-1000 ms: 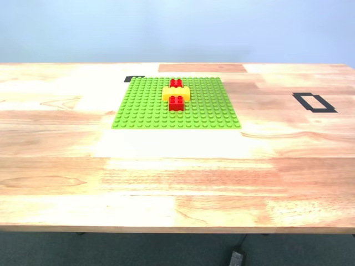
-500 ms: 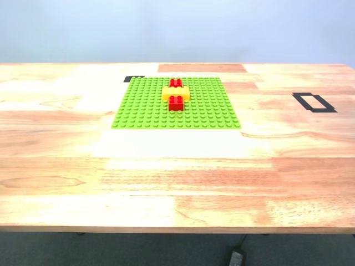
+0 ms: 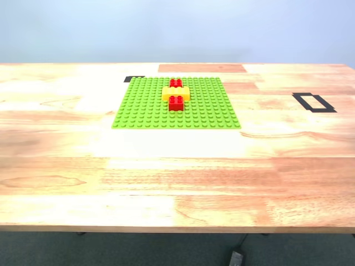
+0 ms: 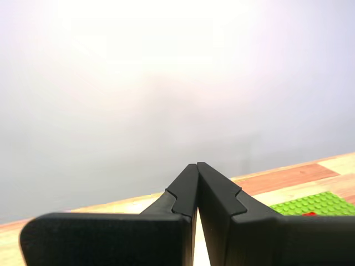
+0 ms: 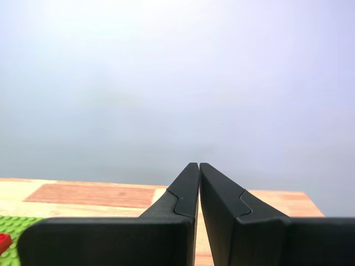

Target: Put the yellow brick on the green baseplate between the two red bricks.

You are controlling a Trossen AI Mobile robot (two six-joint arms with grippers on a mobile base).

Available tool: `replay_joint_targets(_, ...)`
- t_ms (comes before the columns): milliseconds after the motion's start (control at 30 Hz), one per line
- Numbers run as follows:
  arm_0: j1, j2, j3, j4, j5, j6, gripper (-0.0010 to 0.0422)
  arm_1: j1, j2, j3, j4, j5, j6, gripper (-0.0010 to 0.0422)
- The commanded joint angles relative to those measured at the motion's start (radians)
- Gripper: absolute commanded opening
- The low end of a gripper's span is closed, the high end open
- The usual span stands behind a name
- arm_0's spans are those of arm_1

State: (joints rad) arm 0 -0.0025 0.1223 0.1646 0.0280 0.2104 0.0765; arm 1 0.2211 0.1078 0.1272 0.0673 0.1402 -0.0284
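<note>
The green baseplate [image 3: 176, 103] lies flat on the wooden table [image 3: 177, 177], toward the table's far edge in the exterior view; on it sit three bricks in one short line running away from the camera; the yellow brick [image 3: 176, 93] is seated on the studs between the two red bricks, touching both; the nearer red brick [image 3: 176, 103] stands at its front, the farther red brick [image 3: 176, 83] at its back. The count: one baseplate, one yellow brick, two red bricks.

The plate's studs are bare on both sides of the bricks and in front of them; the table is open wood from the plate's near edge to the table's near edge; a black tape rectangle [image 3: 314, 102] marks the wood toward the exterior view's right, well apart from the plate; a small black tape piece [image 3: 133, 78] lies at the plate's far corner on the exterior view's left.

My first tool [image 4: 197, 166] is closed, fingertips together, holding nothing; a corner of the plate shows beyond it; my second tool [image 5: 198, 165] is likewise closed and empty; neither arm appears in the exterior view.
</note>
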Motion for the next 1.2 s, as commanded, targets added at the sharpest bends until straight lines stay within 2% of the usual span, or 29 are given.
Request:
replay_joint_targets(33, 0.000, -0.064, -0.035, -0.051, -0.002, -0.001, 0.0000, 0.000, -0.087, -0.053, -0.017, 0.016, 0.002, 0.0001)
replay_joint_targets(133, 0.000, -0.117, -0.066, -0.079, -0.002, -0.003, 0.0000, 0.000, -0.106, -0.092, -0.040, 0.106, 0.019, 0.0000)
replay_joint_targets(167, 0.000, -0.122, -0.075, -0.080, -0.002, -0.011, 0.0000, 0.000, -0.107, -0.103, -0.049, 0.109, 0.026, -0.0001)
replay_joint_targets(433, 0.000, -0.117, -0.110, -0.083, -0.002, -0.028, 0.0000, -0.002, -0.097, -0.117, -0.020, 0.100, -0.029, -0.0001)
replay_joint_targets(1200, 0.000, -0.109, -0.109, -0.130, -0.002, -0.054, 0.0000, -0.002, -0.094, -0.117, -0.021, 0.100, -0.029, 0.0000)
